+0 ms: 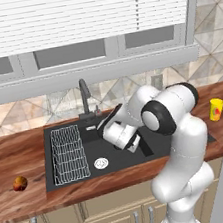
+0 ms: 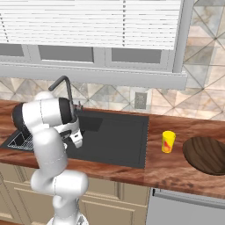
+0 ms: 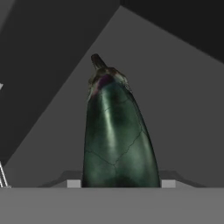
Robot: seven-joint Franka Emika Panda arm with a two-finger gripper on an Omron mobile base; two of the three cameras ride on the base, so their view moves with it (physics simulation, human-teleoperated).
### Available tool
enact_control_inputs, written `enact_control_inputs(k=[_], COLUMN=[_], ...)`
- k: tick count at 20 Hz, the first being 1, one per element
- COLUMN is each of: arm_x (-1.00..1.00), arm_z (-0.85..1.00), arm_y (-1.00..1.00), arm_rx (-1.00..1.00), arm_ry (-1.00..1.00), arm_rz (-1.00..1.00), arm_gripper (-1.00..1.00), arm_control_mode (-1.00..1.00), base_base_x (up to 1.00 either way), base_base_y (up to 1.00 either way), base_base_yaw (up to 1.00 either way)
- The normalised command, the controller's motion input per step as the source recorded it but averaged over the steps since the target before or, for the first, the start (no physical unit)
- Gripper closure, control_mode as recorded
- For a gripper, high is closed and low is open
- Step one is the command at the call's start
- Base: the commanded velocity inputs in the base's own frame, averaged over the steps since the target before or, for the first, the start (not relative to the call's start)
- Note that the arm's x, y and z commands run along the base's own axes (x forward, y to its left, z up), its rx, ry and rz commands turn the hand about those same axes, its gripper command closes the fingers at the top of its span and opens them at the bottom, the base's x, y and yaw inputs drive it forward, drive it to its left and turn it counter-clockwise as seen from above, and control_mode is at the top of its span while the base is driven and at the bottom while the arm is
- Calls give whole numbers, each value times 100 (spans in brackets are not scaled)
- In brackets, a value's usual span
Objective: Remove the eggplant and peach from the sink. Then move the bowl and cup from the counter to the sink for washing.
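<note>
My gripper is clamped on the dark green tapered eggplant over the black sink — orange-red peach already on the bench; yellow cup, brown wooden bowl remain.

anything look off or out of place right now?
Nothing spilled or damaged. The peach sits alone on the counter left of the sink, already out of the basin. The eggplant stands between the tool's fingers inside the basin. The cup is upright and the bowl sits flat on the counter.
</note>
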Motion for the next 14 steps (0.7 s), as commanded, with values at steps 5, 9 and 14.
enact_control_inputs(k=[5, 9, 14], arm_x=[-3, -2, -3], arm_z=[23, 26, 24], arm_y=[0, 0, -2], arm_rx=[0, 0, 0], arm_ry=[0, 0, 1], arm_rz=[0, 0, 0], arm_gripper=[100, 100, 100], arm_control_mode=[-100, -100, -100], base_base_x=[0, 0, 0], base_base_y=[0, 0, 0], base_base_yaw=[0, 0, 0])
